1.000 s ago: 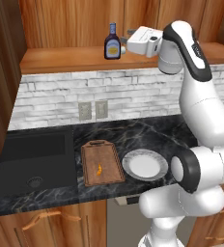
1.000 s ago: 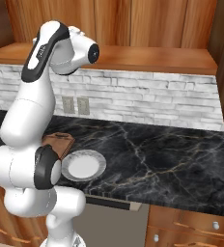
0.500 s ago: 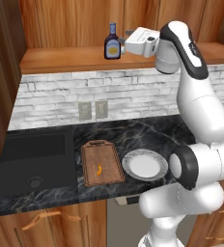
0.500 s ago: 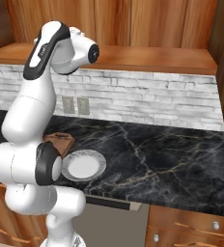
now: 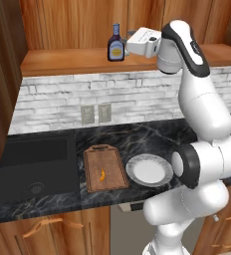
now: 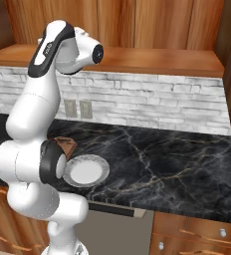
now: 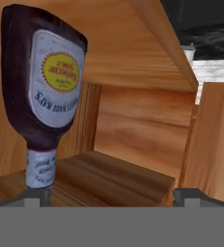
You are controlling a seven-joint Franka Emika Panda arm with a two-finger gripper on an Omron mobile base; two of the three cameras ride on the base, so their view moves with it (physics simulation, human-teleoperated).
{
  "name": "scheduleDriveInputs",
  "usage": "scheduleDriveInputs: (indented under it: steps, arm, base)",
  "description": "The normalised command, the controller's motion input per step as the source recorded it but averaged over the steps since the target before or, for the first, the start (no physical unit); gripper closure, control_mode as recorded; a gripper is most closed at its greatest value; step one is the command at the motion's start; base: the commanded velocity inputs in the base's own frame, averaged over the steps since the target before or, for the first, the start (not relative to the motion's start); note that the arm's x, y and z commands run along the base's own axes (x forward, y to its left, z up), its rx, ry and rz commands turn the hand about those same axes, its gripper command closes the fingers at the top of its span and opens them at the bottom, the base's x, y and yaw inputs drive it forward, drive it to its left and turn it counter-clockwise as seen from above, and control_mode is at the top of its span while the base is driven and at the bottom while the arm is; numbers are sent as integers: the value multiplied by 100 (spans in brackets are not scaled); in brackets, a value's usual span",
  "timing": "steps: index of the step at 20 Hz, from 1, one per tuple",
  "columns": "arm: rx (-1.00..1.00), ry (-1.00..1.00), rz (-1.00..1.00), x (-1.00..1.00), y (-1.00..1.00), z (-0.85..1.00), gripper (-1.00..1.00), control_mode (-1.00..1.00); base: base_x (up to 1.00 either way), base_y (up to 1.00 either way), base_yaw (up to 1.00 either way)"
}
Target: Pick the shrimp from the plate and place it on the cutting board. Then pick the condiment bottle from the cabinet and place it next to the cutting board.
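Up on the cabinet (image 5: 77, 60) ledge, condiment bottle (image 5: 116, 44) sits just beside gripper (image 5: 129, 42), w/ fingers (image 7: 34, 197) spread wide, nothing held.

Glossy white rounded arm (image 5: 202, 114) segments, black joint bands, a boxy white hand (image 5: 143, 42) housing

On the cabinet (image 5: 62, 30) ledge the condiment bottle (image 5: 116, 44) stands beside a small white object, with bare shelf to its left and the back panels close behind it. The end effector (image 5: 130, 42), jaws wide apart, sits just beside the bottle's right. In the hand view the bottle lies off to one side, with open shelf across the middle.
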Motion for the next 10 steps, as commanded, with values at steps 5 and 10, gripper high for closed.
scheduleDriveInputs:
  steps: [5, 10]
  arm:
    - [0, 0, 0, 16, 0, 0, -100, -100]
    - [0, 0, 0, 14, 4, 0, -100, -100]
  base:
    - [0, 0, 0]
    - [0, 0, 0]
